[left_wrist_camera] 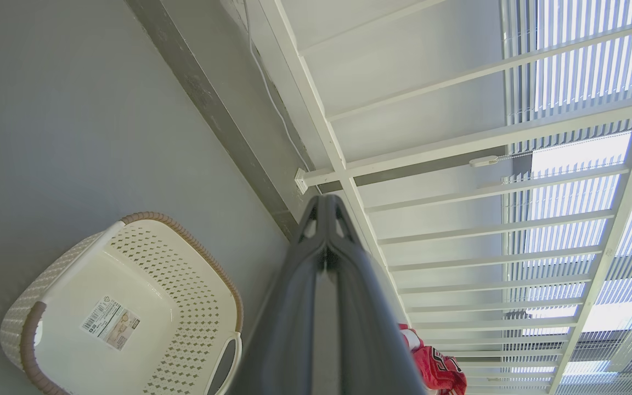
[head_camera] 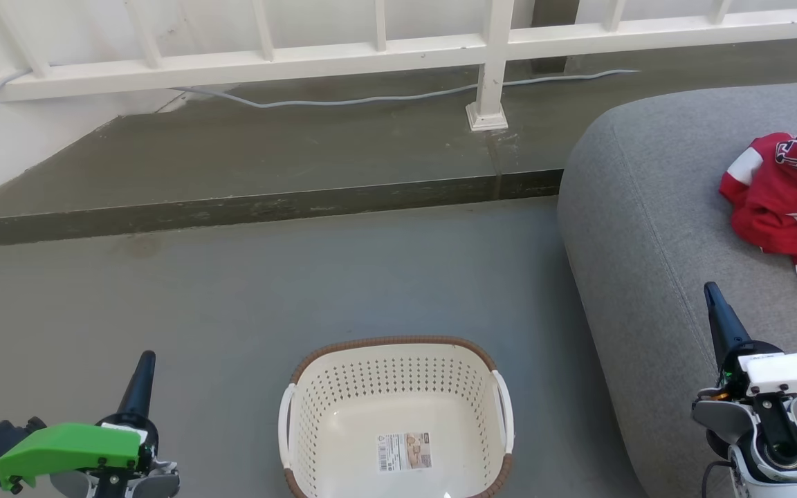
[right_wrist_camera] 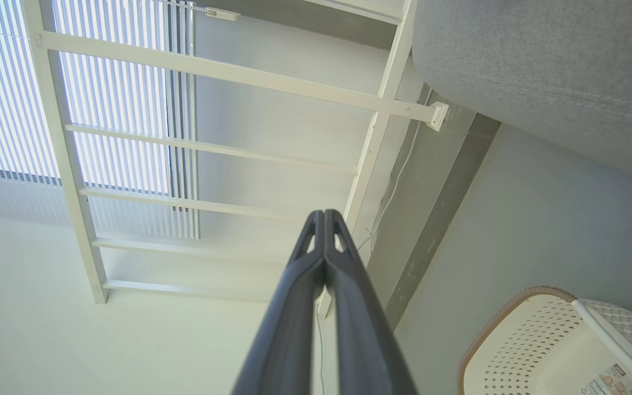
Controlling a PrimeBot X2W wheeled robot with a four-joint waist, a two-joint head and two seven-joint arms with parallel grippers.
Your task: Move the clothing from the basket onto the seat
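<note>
The cream basket point(head_camera: 398, 373) with a brown rim stands on the floor at the bottom middle of the head view, holding nothing but its label sticker; it also shows in the left wrist view point(left_wrist_camera: 184, 263) and the right wrist view point(right_wrist_camera: 535, 329). Red and white clothing point(head_camera: 786, 200) lies crumpled on the grey seat point(head_camera: 647, 228) at the right, and a piece of it shows past my left fingers point(left_wrist_camera: 439, 367). My left gripper point(head_camera: 146, 360) is shut and holds nothing, left of the basket. My right gripper point(head_camera: 711, 290) is shut and holds nothing, over the seat's front edge.
A raised dark concrete step point(head_camera: 253, 207) crosses the floor behind the basket. A white railing point(head_camera: 488, 69) with a post stands on it, and a grey cable point(head_camera: 343, 100) runs along its base. Grey floor point(head_camera: 232, 290) lies between the basket and the step.
</note>
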